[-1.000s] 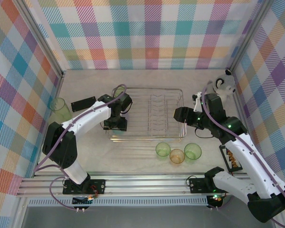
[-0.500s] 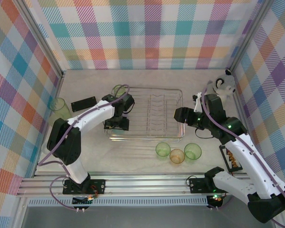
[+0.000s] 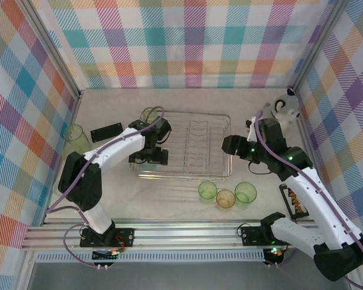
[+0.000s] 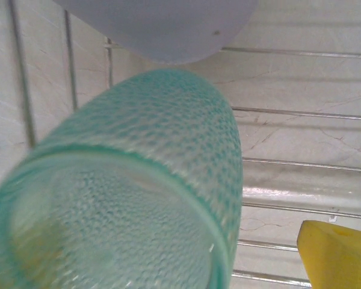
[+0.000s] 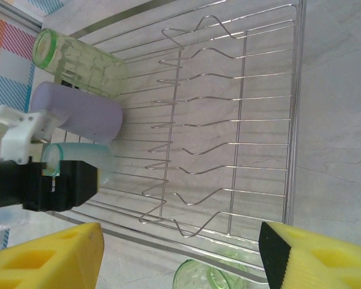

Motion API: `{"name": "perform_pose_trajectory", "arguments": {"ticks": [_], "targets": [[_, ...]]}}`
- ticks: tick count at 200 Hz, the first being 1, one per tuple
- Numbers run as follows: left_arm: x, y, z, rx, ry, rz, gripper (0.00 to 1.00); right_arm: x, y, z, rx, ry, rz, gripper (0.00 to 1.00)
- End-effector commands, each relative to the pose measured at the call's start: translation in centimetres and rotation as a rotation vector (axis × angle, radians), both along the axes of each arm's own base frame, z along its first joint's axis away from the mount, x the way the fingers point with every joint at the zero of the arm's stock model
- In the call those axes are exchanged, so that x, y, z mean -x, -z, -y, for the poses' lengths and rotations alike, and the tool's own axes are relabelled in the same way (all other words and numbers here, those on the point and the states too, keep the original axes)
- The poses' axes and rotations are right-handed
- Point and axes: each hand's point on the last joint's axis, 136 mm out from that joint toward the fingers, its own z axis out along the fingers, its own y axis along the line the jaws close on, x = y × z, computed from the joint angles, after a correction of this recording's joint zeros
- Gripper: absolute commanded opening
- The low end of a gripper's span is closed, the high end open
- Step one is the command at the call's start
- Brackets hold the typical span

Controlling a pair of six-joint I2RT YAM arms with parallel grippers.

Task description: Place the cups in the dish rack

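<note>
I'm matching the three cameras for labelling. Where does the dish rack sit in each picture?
Top external: the rack lies at the centre of the picture.
Left wrist: its wires cross the background behind the teal cup.
Right wrist: the rack spans most of the frame, seen from its right end.
Shared landmark: the teal cup lying in the rack's near-left corner, in both wrist views.

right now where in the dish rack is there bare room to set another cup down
Free: the strip between the divider row and the right rim of the dish rack, bare wire end to end. Crowded: the left end, where the green cup, lavender cup and teal cup sit side by side, the left gripper open at the teal one.
</note>
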Motion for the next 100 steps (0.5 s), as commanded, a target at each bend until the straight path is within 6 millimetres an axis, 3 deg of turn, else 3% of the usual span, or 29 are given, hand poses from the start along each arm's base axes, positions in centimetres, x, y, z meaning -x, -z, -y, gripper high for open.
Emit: {"name": "perform_pose_trajectory", "arguments": {"ticks": [1,68,82,100], "targets": [[0.0,-2.8,-0.8,-0.004,-0.006,0.083,1.00,-0.7,-0.8,-0.1,-0.002,-0.010,0.038,0.70],[0.0,-7.6,-1.3,0.099,-0.004,0.275,1.00,-0.7,-0.8,0.8,0.018,0.018,0.041,0.71],[0.0,-8.7,-1.0,0.155,0.013,0.334,1.00,-0.5,-0.4,1.9,0.034,0.074,0.010,0.70],[0.2,-10.0,0.0,0.257,0.049,0.410,1.00,0.3,1.0,4.7,0.088,0.213,-0.086,0.68]]}}
